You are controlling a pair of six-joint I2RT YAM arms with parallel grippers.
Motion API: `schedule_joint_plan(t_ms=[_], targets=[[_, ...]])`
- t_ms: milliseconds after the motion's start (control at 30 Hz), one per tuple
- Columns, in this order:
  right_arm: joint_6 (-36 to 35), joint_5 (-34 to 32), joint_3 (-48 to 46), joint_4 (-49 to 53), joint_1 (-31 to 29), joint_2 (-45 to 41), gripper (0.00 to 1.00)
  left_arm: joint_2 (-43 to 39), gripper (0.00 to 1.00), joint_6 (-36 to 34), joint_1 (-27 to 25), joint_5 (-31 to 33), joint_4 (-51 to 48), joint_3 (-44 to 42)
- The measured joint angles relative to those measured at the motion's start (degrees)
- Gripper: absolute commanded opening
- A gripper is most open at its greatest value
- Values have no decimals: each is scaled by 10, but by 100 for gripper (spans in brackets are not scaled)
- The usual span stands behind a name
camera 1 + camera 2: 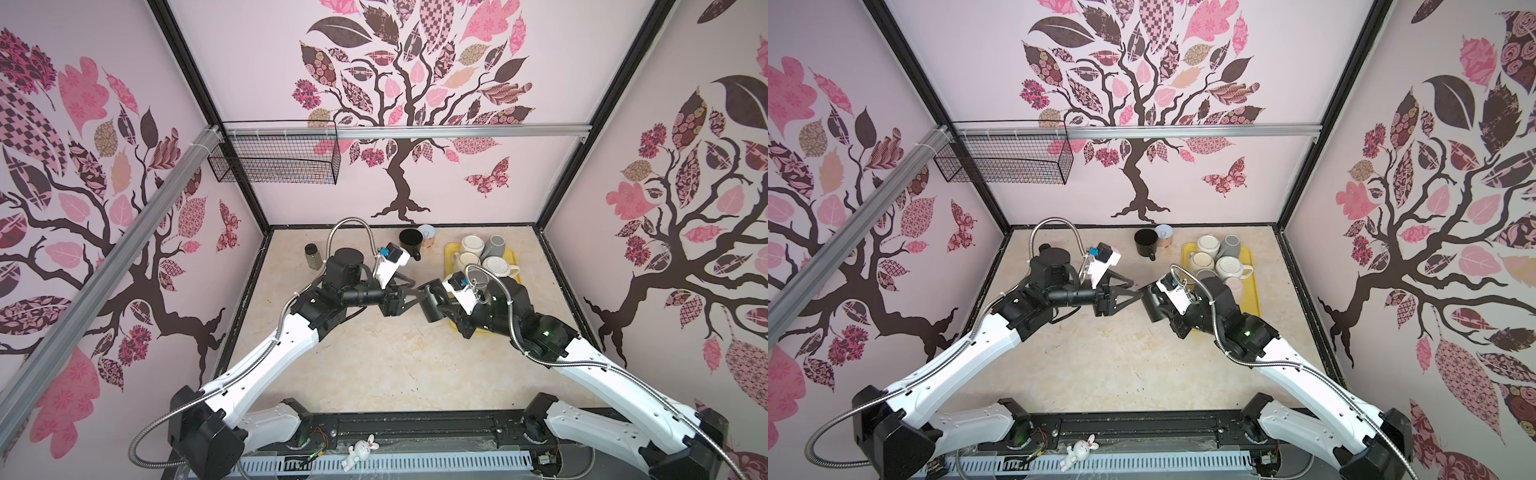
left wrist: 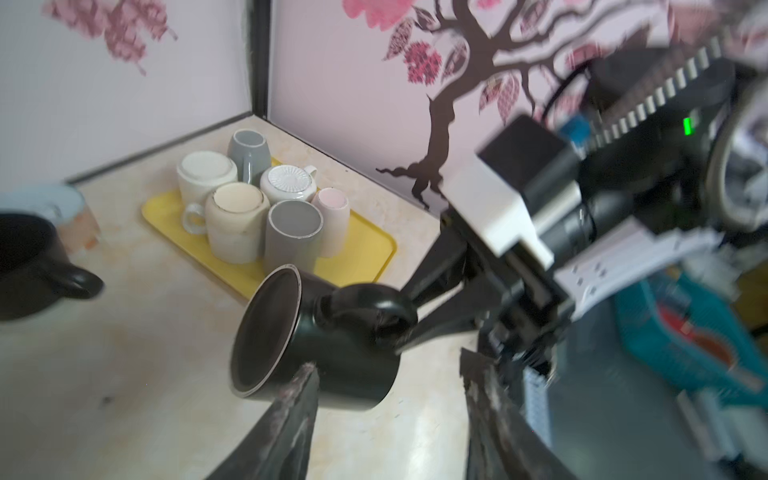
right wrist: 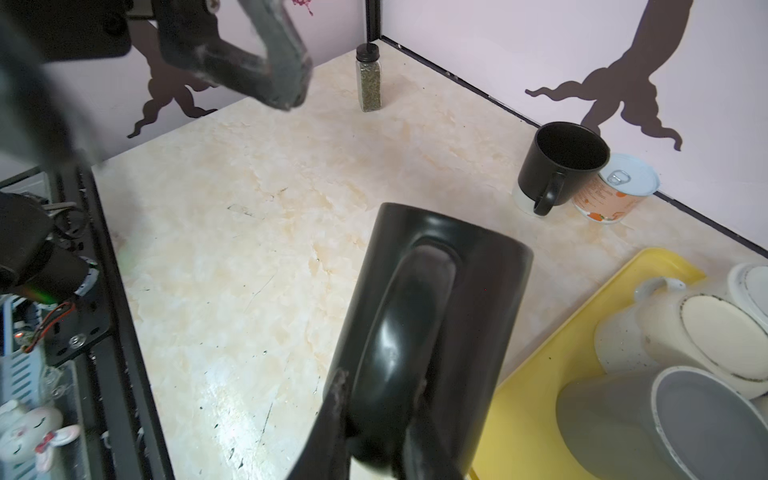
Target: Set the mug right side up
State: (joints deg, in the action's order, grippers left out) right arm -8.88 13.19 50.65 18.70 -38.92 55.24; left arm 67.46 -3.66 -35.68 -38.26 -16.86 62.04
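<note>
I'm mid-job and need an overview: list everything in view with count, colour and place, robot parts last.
held mug: 1, black, in the air, tilted onto its side
upright mug: 1, black, back of the table, mouth up
can: 1, light-blue lid, beside the upright mug
spice jar: 1, clear with black cap, back left
tray: 1, yellow, back right
upside-down mugs: 6, two grey, three white or cream, one pink, on the tray
wire basket: 1, black, on the back wall rail
toy rabbit: 1, white, front rail
table: 1, beige marble pattern
left tool: 1, black, open, beside the held mug
right tool: 1, black, shut on the held mug's handle
</note>
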Motion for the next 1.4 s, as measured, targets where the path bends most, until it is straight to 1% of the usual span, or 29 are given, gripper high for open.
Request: schedule_joint_plan(t_ms=[33,133,200,300,433,600,833,1067,1133,1167,1200,1233,1333,1400], targets=[[-4,13,7,10,1,-2,0,-7,71,-49,-1,-1,-24,0],[-14,51,18,41,1,-3,0,-7,72,-162,-3,-7,-73,1],[-16,73,18,57,0,-2,0,10,72,-212,-3,-16,-99,8],[-14,101,18,77,0,-2,0,49,72,-266,-3,-37,-128,30],[-6,136,16,77,0,-2,0,97,71,-325,-9,-64,-167,60],[4,171,2,76,0,0,0,131,69,-364,-22,-71,-197,81],[10,196,-7,76,0,12,0,152,64,-379,-28,-91,-198,88],[11,212,-7,72,0,14,0,173,54,-384,-31,-125,-200,95],[11,213,-7,72,0,14,0,176,49,-386,-34,-130,-202,98],[11,213,-8,72,0,14,0,176,45,-388,-37,-132,-205,99],[11,212,-9,72,0,14,0,176,39,-390,-41,-131,-208,100],[11,214,-9,72,0,13,0,176,32,-392,-42,-130,-208,103],[19,210,-15,77,0,8,0,177,1,-410,-43,-114,-218,106],[26,200,-21,82,5,3,0,177,0,-414,-45,-105,-221,106]])
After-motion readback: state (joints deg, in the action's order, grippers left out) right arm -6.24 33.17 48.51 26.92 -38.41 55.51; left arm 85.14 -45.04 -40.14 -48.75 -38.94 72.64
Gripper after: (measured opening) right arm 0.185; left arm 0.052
